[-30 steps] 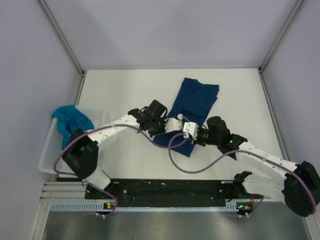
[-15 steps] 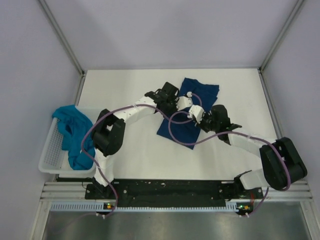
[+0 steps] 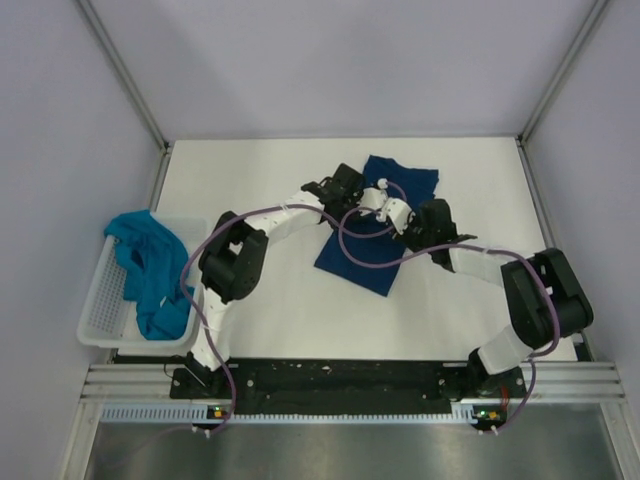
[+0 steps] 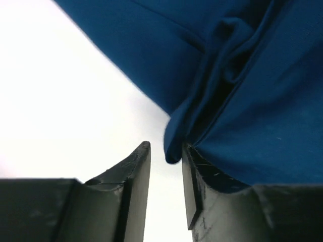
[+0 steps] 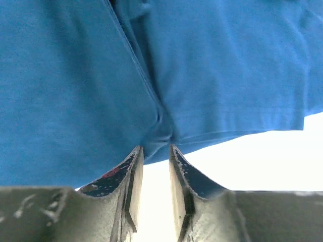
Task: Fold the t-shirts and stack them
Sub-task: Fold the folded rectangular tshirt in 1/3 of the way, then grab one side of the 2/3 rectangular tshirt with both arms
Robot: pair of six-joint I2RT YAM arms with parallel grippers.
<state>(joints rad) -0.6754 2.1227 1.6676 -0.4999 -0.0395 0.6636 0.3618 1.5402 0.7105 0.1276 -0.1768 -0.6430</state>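
Note:
A dark navy t-shirt (image 3: 368,258) lies in a folded strip at the middle of the table. My left gripper (image 3: 375,200) and right gripper (image 3: 397,213) sit side by side over its far half. In the left wrist view the left gripper (image 4: 165,146) stands open, and a rounded fold of the navy cloth (image 4: 262,101) rests just past the fingertips. The right gripper (image 5: 155,147) is open too, with puckered cloth (image 5: 75,91) just beyond its tips and nothing between the pads. A teal t-shirt (image 3: 148,270) is heaped in the basket at the left.
The white lattice basket (image 3: 100,300) stands at the table's left edge. Purple cables (image 3: 360,262) from both arms loop over the navy shirt. Metal frame posts rise at the far corners, and a rail runs along the near edge.
Both grippers moved toward the far side over the navy shirt, carrying a fold of it. They were shut on the cloth and now stand open, the cloth let go.

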